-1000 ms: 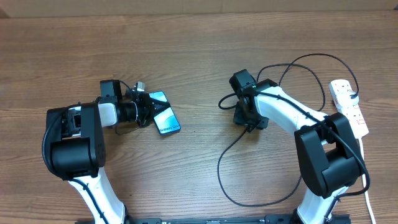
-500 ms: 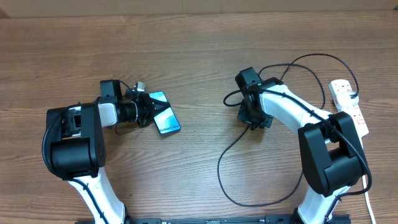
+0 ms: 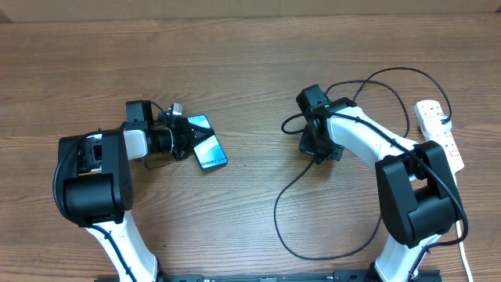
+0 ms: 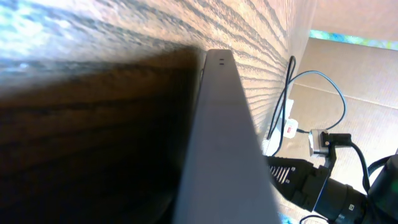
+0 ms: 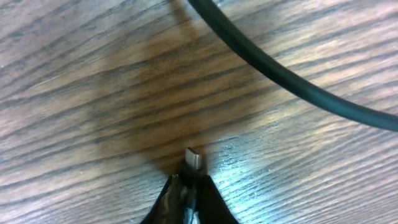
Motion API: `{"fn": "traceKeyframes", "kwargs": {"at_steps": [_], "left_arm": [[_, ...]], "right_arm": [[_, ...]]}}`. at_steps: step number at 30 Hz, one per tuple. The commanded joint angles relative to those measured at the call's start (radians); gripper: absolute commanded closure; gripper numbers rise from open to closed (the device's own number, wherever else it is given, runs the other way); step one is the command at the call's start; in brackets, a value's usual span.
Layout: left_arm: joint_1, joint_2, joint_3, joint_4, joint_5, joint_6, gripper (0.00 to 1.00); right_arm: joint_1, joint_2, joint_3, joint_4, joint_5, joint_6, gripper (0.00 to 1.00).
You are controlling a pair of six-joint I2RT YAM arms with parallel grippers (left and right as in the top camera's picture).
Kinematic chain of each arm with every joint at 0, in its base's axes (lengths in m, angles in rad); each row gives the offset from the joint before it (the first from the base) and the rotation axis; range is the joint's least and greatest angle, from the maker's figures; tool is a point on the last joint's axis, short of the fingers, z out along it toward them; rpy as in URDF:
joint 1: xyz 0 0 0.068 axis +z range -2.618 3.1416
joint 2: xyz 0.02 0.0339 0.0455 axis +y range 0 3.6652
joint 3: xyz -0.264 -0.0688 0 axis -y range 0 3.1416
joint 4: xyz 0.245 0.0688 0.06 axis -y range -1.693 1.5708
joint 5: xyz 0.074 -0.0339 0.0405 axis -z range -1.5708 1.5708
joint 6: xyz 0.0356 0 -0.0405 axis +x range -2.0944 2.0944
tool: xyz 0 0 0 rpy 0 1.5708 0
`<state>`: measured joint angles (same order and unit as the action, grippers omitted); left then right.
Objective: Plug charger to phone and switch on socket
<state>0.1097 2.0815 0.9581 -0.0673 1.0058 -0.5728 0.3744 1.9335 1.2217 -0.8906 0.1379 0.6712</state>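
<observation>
Much open table (image 3: 250, 66) around phone (image 3: 207, 142).

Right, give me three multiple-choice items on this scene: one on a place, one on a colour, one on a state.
1. Where does the socket lie? A far left; B centre; C far right.
2. What colour is the socket's casing? A white; B black; C blue.
3. Where is the charger tip? A lying loose; B between the right jaws; C in the socket.
Answers: 1 C, the overhead view shows it beyond the right arm. 2 A, its casing shows plain white. 3 B, the right wrist view shows the tip poking out of the closed jaws.
</observation>
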Motion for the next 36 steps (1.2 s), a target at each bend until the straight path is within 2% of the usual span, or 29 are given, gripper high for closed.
{"fn": "traceKeyframes", "kwargs": {"at_steps": [1, 9, 12, 16, 17, 24, 28, 29, 36], "left_arm": [[0.008, 0.056, -0.033, -0.025, -0.121, 0.012, 0.96], [0.008, 0.056, -0.033, -0.025, -0.116, 0.012, 0.96], [0.008, 0.056, -0.033, -0.025, -0.115, 0.012, 0.96], [0.008, 0.056, -0.033, -0.025, -0.114, 0.012, 0.96], [0.008, 0.056, -0.033, -0.025, -0.114, 0.012, 0.96], [0.008, 0.056, -0.033, -0.026, -0.113, 0.012, 0.96], [0.008, 0.056, -0.033, -0.026, -0.11, 0.012, 0.96], [0.008, 0.056, -0.033, -0.026, -0.11, 0.012, 0.96], [0.008, 0.056, -0.033, -0.026, -0.11, 0.012, 0.96]], "right_arm": [[-0.005, 0.014, -0.026, -0.003, -0.006, -0.005, 0.81], [-0.005, 0.014, -0.026, -0.013, -0.013, -0.005, 0.79], [-0.005, 0.014, -0.026, -0.016, -0.025, -0.005, 0.68], [-0.005, 0.014, -0.026, -0.027, -0.04, -0.005, 0.65], [-0.005, 0.014, -0.026, -0.028, -0.043, -0.005, 0.66], [-0.005, 0.014, -0.026, -0.04, -0.047, 0.021, 0.9], [-0.005, 0.014, -0.026, -0.045, -0.05, 0.022, 0.92], [-0.005, 0.014, -0.026, -0.041, -0.05, 0.021, 0.96], [-0.005, 0.014, -0.026, -0.013, -0.05, 0.002, 0.96]]}}
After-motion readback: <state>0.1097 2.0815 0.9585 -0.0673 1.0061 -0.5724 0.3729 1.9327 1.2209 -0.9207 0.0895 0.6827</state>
